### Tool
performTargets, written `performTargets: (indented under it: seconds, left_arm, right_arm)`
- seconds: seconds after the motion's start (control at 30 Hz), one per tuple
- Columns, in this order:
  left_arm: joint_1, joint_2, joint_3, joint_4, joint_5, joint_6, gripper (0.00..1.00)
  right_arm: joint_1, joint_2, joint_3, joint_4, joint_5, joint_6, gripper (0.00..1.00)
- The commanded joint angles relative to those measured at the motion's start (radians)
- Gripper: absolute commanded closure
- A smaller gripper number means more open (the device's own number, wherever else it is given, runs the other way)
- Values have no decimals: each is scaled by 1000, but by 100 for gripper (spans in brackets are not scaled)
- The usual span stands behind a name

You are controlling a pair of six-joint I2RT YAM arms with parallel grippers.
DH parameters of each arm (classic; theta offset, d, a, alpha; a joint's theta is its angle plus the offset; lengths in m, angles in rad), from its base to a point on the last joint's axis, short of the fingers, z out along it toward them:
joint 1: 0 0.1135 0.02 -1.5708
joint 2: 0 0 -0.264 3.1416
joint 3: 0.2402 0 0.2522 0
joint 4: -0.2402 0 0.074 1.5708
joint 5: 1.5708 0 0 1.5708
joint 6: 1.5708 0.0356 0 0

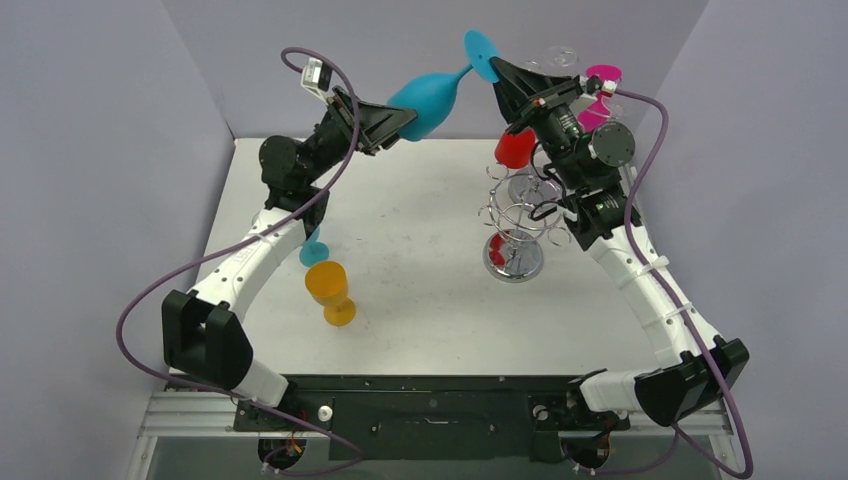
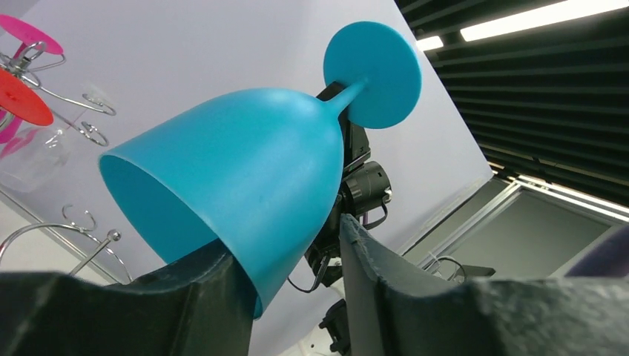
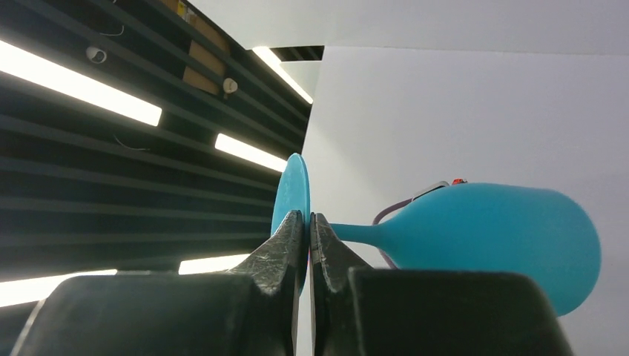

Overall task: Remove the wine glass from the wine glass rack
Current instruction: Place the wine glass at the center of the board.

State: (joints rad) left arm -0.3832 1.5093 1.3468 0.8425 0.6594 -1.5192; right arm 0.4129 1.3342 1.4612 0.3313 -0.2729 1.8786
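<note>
A teal wine glass (image 1: 425,100) hangs on its side high above the table, off the wire wine glass rack (image 1: 515,215). My right gripper (image 1: 497,68) is shut on the thin foot disc, seen edge-on in the right wrist view (image 3: 297,193) with the gripper (image 3: 308,216) pinching it. My left gripper (image 1: 398,122) is at the bowl's rim end. In the left wrist view the bowl (image 2: 245,170) drops between the left gripper's (image 2: 289,245) half-spread fingers. One finger (image 2: 185,297) touches the bowl and the other (image 2: 386,282) stands slightly off it.
A red glass (image 1: 515,148) and a pink glass (image 1: 600,95) hang on the rack, with a clear one (image 1: 560,55) behind. An orange glass (image 1: 330,290) stands on the table by the left arm, and another teal glass (image 1: 313,250) sits partly hidden behind it.
</note>
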Motion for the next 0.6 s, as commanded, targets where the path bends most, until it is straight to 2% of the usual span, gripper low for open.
performTargets:
  seconds: [0.0,0.03,0.13,0.17,0.23,0.27,0.3,0.33,0.37,0.4,0.43,0.57]
  left_arm:
    - [-5,-10,48,150,-1,-84,70]
    - [-5,-13,60,142,2,-75,73]
    - [-4,-21,90,55,13,-33,98]
    - [-3,-23,107,24,18,3,100]
    - [-1,-39,139,-96,12,83,100]
    - [0,-55,163,-192,-3,153,100]
    - [2,-63,177,-247,-14,190,100]
    - [4,-78,210,-365,-37,273,100]
    - [7,-84,229,-427,-51,321,100]
    - [9,-92,281,-571,-84,419,100]
    - [12,-93,308,-717,-104,468,100]
    - [23,-84,482,-1119,-269,739,100]
  right_arm:
    - [-8,-41,-43,44,25,-12,100]
    - [-10,-48,-47,34,27,-18,100]
    - [-25,-72,-51,-4,35,-71,100]
    - [-31,-88,-53,-39,41,-89,100]
    - [-57,-123,-55,-111,68,-156,86]
    - [-66,-137,-53,-145,94,-213,73]
    - [-84,-166,-52,-208,108,-242,67]
    - [-93,-181,-53,-239,138,-298,55]
    - [-111,-209,-53,-294,151,-323,51]
    - [-119,-221,-50,-329,176,-375,44]
    - [-135,-245,-45,-392,190,-398,42]
    - [-157,-281,-4,-549,253,-571,30]
